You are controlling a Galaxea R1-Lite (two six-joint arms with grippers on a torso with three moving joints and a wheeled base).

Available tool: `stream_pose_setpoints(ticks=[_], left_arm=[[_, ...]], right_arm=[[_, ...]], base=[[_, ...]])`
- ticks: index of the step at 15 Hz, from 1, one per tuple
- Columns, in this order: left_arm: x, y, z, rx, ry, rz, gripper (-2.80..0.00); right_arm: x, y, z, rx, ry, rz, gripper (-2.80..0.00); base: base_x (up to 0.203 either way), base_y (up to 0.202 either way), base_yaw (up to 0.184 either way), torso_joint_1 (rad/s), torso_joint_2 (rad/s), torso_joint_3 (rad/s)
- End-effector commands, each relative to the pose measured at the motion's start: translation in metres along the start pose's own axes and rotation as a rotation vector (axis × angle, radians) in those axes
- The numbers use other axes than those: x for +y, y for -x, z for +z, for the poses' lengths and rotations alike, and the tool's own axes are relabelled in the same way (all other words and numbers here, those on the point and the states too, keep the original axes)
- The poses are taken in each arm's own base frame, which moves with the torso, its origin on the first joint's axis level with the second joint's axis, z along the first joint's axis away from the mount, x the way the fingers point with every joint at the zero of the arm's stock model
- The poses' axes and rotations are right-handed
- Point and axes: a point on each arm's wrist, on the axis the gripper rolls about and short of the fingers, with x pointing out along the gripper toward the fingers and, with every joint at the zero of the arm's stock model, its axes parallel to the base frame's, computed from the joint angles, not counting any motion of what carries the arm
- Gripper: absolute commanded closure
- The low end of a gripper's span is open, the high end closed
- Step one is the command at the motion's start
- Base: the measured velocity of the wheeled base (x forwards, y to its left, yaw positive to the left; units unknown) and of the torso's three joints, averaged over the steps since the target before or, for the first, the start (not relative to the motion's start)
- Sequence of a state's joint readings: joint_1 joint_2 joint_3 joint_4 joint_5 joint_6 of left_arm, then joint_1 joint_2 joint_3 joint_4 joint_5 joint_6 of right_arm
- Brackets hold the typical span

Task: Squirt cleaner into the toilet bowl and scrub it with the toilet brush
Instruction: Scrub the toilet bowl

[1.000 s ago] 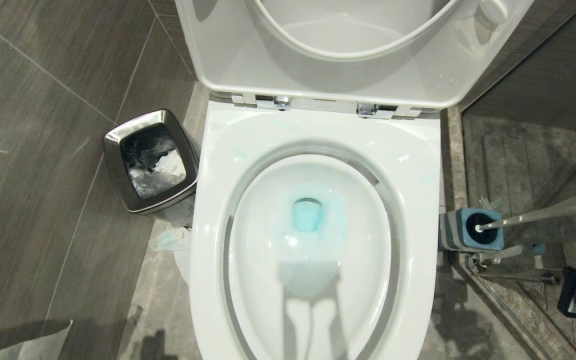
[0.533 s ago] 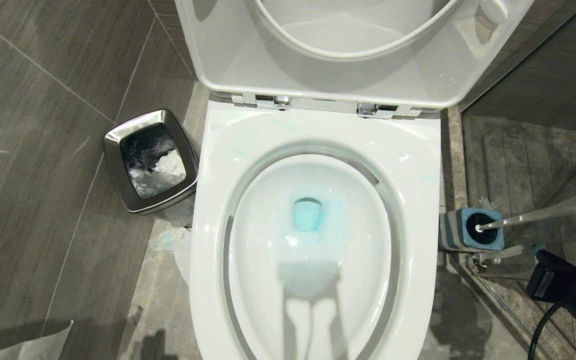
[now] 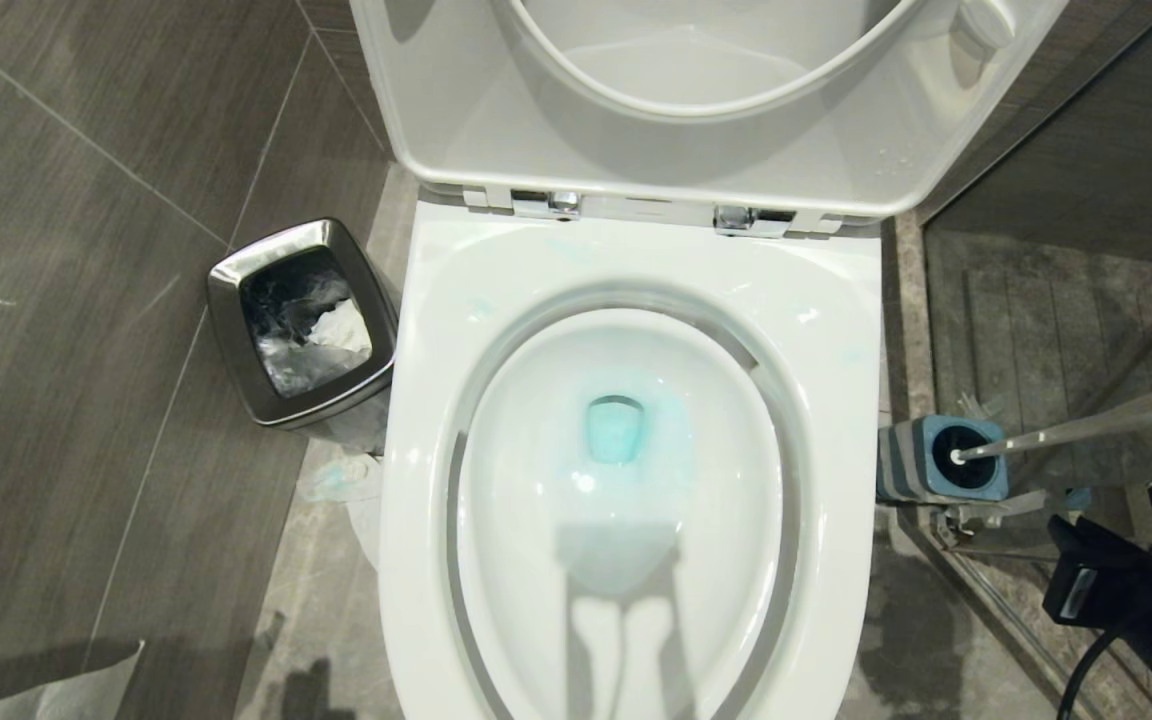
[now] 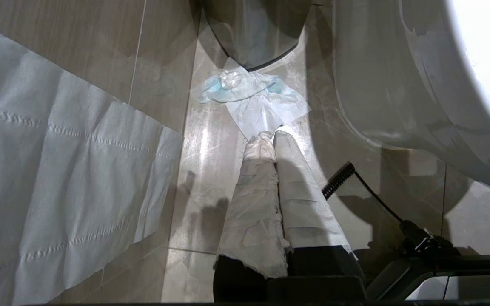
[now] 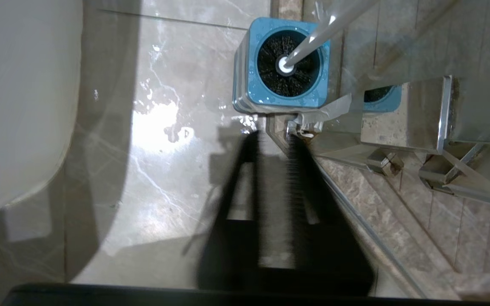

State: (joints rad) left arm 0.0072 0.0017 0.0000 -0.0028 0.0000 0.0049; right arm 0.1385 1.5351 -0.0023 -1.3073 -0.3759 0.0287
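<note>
Right gripper [image 5: 272,140] hung w/ fingers slightly apart, empty, just below toilet brush [image 5: 289,63] at frame top-centre; left gripper [image 4: 270,142] clenched, empty.

Open floor [image 5: 155,170] between toilet bowl [image 5: 15,106] and brush holder [image 5: 285,63]; passable. Toilet brush [image 3: 1086,425] handle slanting away from the bowl, unobstructed above. Metal door frame [image 5: 406,123] and threshold crowding the holder's far side. Bowl mouth [image 3: 626,480] unobstructed.
</note>
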Motion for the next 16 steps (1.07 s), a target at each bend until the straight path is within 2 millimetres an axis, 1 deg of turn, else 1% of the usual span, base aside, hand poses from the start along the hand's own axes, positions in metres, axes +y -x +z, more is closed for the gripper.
stream_pose_setpoints(ticks=[1,5,7,9,11,13,14,16], left_arm=[[0.000,0.000,0.000,0.000,0.000,0.000,0.00],[0.000,0.000,0.000,0.000,0.000,0.000,0.00],[0.000,0.000,0.000,0.000,0.000,0.000,0.00],[0.000,0.000,0.000,-0.002,-0.001,0.000,0.00],[0.000,0.000,0.000,0.000,0.000,0.000,0.00],[0.000,0.000,0.000,0.000,0.000,0.000,0.00],[0.000,0.000,0.000,-0.002,-0.001,0.000,0.00],[0.000,0.000,0.000,0.000,-0.001,0.000,0.00]], right_arm=[[-0.001,0.001,-0.001,0.007,0.004,-0.009,-2.80],[-0.003,0.002,-0.003,0.031,0.026,-0.062,-2.80],[-0.008,-0.002,-0.004,0.041,0.040,-0.103,-2.80],[-0.015,-0.005,-0.006,0.062,0.138,-0.144,-2.80],[-0.015,-0.008,-0.003,0.031,0.164,-0.148,-2.80],[-0.015,-0.014,-0.002,0.031,0.165,-0.154,-2.80],[-0.019,-0.018,0.000,0.027,0.156,-0.176,-2.80],[-0.023,-0.036,0.011,-0.011,0.128,-0.176,-2.80]], base=[[0.000,0.000,0.000,0.000,0.00,0.000],[0.000,0.000,0.000,0.000,0.00,0.000],[0.000,0.000,0.000,0.000,0.00,0.000],[0.000,0.000,0.000,0.000,0.00,0.000],[0.000,0.000,0.000,0.000,0.00,0.000],[0.000,0.000,0.000,0.000,0.00,0.000],[0.000,0.000,0.000,0.000,0.00,0.000],[0.000,0.000,0.000,0.000,0.00,0.000]])
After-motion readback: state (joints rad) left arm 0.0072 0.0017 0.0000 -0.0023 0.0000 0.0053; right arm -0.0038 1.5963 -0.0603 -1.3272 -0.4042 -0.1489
